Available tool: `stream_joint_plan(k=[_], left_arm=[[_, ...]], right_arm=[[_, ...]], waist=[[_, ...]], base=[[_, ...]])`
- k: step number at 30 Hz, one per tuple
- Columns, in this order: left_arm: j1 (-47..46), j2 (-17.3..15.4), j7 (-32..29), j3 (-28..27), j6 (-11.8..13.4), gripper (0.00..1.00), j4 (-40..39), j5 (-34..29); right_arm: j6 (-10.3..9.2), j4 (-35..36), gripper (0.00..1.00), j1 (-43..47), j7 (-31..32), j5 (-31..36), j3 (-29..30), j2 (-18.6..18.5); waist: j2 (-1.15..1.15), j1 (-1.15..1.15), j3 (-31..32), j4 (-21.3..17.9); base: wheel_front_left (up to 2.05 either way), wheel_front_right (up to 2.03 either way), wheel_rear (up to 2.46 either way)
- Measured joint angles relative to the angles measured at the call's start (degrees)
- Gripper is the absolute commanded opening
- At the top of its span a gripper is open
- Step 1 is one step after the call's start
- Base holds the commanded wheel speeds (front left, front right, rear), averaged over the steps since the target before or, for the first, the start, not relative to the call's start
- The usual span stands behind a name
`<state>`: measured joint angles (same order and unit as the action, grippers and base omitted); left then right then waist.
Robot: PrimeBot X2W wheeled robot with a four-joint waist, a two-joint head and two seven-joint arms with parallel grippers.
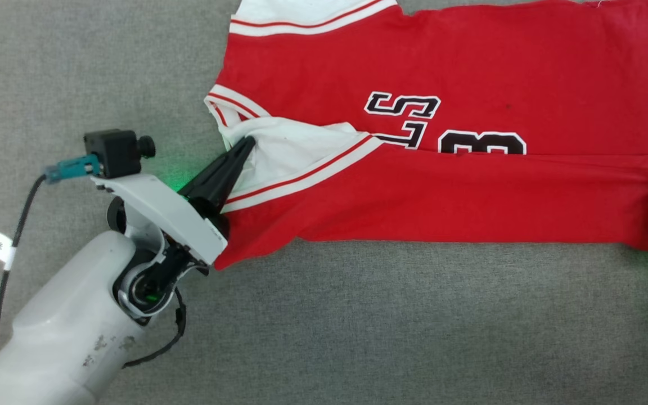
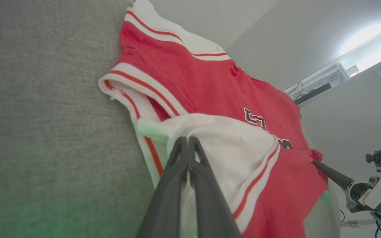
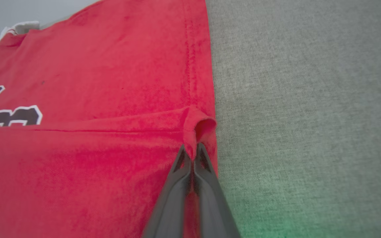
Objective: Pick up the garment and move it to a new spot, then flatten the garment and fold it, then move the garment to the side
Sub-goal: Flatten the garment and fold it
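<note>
The red jersey [image 1: 470, 73] lies spread across the grey cloth-covered desk [image 1: 358, 315], its collar end toward the robot's left and its hem toward the right. The near long edge is folded up over the front, so the fold covers the lower part of the black lettering (an "S", an "L" and part of a "3" remain readable). The left claw [image 1: 248, 143] is closed, its tips pinched together on the white sleeve, which is pulled over the red body beside the striped trim. The right claw [image 3: 190, 148] is also closed, nipping a small raised pucker of red cloth at the hem edge, where the fold line meets the bare desk.
</note>
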<state>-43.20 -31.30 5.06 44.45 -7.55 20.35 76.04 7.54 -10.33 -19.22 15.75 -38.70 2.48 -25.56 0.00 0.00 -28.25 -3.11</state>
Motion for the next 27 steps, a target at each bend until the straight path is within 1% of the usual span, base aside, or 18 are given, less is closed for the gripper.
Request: stream_joint_plan(k=[1,2,3,4,6,9,13,14,17,23,25,27], left_arm=[[-0.26,0.09,-0.02,0.54,-0.01,0.0,0.62,-0.01],[-0.47,0.08,-0.37,1.18,-0.01,0.02,0.96,-0.04],[-0.66,-0.02,-0.48,1.81,-0.01,0.48,1.23,-0.41],[-0.88,-0.14,-0.46,2.5,-0.02,1.0,1.58,-0.83],[-1.51,-0.7,-0.32,3.89,-0.08,1.0,2.42,-2.24],[-1.8,-2.76,-1.91,5.6,0.0,1.0,2.65,-3.22],[-4.53,-5.79,-6.76,7.28,0.05,1.0,0.77,-4.54],[-5.26,-6.34,-8.57,7.65,0.41,1.0,0.0,-4.58],[-6.53,-8.06,-16.04,9.55,2.34,1.0,-2.47,-4.22],[-8.78,-11.11,-36.11,14.36,8.37,1.0,-8.27,0.19],[-8.99,-11.44,-40.45,15.02,10.35,1.0,-9.8,2.23],[-9.15,-11.44,-42.61,15.12,11.71,1.0,-10.92,3.55]], right_arm=[[0.0,-0.27,0.05,-0.04,-0.25,-0.07,-0.21,0.04],[0.0,-0.73,0.43,-0.13,-0.97,-0.05,-0.19,0.15],[-0.01,-1.16,1.0,-0.13,-1.58,-0.05,-0.23,0.29],[-0.01,-1.48,1.0,-0.12,-2.08,-0.05,-0.34,0.31],[-0.01,-2.19,1.0,0.05,-3.23,-0.01,-0.24,0.11],[-0.01,-2.24,1.0,0.96,-4.47,-0.12,-0.03,-0.42],[-0.01,-1.72,1.0,2.31,-5.15,-0.22,0.12,-0.92],[-0.01,-1.34,1.0,2.68,-5.15,-0.36,0.21,-1.02],[-0.01,-0.38,1.0,3.89,-4.88,-0.45,0.43,-1.2],[-0.01,1.7,1.0,5.73,-3.25,-0.45,1.23,-1.18],[-0.01,2.37,1.0,5.8,-3.1,-0.44,1.8,-0.97],[-0.01,3.0,1.0,5.81,-2.85,-0.41,2.1,-0.69]], waist=[[0.0,0.0,0.19,0.0],[0.0,0.0,0.45,0.01],[0.0,0.0,0.8,0.04],[0.0,0.0,1.21,0.1],[0.0,0.0,2.26,0.3],[0.0,0.0,4.33,0.76],[0.0,0.0,7.75,1.44],[0.0,0.0,8.68,1.63],[0.0,0.0,11.44,2.17],[0.0,0.0,15.64,3.26],[0.0,0.0,16.15,3.49],[0.0,0.0,15.95,3.49]], base=[[0.0,0.0,0.0],[0.0,0.0,0.0],[0.0,0.0,0.0],[0.0,0.0,0.0],[0.0,0.0,0.0],[0.0,0.0,0.0],[0.0,0.0,0.0],[0.0,0.0,0.0],[0.0,0.0,0.0],[0.0,0.0,0.0],[0.0,0.0,0.0],[0.0,0.0,0.0]])
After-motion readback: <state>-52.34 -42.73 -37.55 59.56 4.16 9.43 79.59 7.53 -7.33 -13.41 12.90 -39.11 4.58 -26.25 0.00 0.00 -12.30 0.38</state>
